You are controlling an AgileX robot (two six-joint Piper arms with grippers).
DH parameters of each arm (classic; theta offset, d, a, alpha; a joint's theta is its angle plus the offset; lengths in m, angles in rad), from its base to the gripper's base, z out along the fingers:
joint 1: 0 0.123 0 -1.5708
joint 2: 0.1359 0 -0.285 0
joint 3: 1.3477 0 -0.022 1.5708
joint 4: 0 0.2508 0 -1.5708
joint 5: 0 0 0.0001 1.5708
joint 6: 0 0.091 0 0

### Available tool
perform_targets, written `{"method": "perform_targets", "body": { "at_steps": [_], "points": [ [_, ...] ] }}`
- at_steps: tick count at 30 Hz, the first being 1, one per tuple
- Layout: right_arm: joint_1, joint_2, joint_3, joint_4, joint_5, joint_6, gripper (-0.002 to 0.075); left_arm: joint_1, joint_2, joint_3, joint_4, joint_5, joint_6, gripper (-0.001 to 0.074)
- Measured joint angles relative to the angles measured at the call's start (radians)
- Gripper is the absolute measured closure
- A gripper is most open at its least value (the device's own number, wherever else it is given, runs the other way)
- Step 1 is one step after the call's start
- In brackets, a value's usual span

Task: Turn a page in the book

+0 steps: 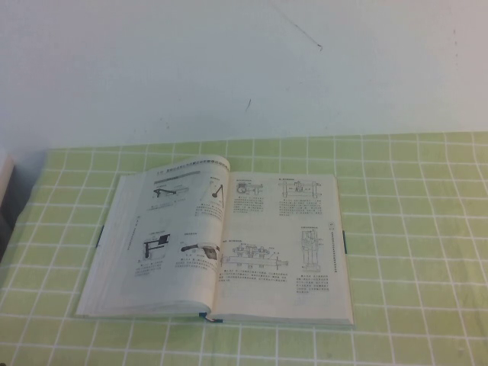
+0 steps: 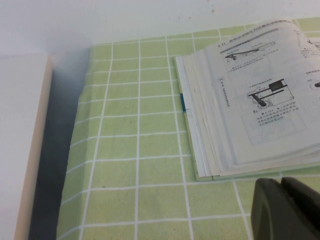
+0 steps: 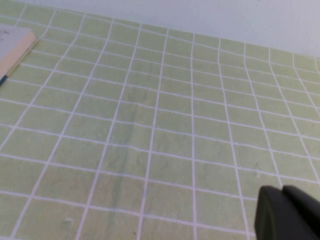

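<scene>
Book [image 2: 250,100] just beyond left pincer [image 2: 285,207]

book [image 1: 221,244] lies open and flat on green checked cloth, thick white pages, pale cover edge, black machine line drawings and small text. left-side top page [image 1: 171,229] bulges slightly upward near the spine, not lifted.
</scene>
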State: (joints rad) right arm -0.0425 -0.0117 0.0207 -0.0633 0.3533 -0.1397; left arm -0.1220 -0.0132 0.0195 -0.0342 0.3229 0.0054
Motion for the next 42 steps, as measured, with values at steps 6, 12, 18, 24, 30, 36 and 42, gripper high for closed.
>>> {"method": "perform_targets", "body": {
  "at_steps": [6, 12, 18, 24, 30, 36, 42],
  "points": [
    [0.000, 0.000, 0.000, 0.002, -0.002, 0.000, 0.0729, 0.000, 0.000, 0.000, -0.011, 0.000, -0.005, 0.0738],
    [0.000, 0.000, 0.008, 0.003, -0.053, 0.000, 0.0729, 0.000, 0.000, 0.002, -0.063, -0.036, -0.005, 0.0738],
    [0.000, 0.000, 0.008, 0.004, -0.181, 0.000, 0.0729, 0.000, 0.000, 0.003, -0.087, -0.101, -0.005, 0.0738],
    [0.000, 0.000, 0.008, 0.004, -0.438, 0.002, 0.0729, 0.000, 0.000, 0.003, -0.099, -0.376, -0.046, 0.0738],
    [0.000, 0.000, 0.008, 0.004, -0.657, 0.019, 0.0729, 0.000, 0.000, 0.003, -0.099, -0.521, -0.057, 0.0738],
    [0.000, 0.000, 0.008, 0.007, -0.764, 0.023, 0.0729, 0.000, 0.000, 0.003, -0.106, -0.550, -0.053, 0.0738],
    [0.000, 0.000, 0.008, 0.030, -0.769, 0.023, 0.0729, 0.000, 0.000, 0.003, -0.122, -0.540, -0.053, 0.0738]
  ]
}}
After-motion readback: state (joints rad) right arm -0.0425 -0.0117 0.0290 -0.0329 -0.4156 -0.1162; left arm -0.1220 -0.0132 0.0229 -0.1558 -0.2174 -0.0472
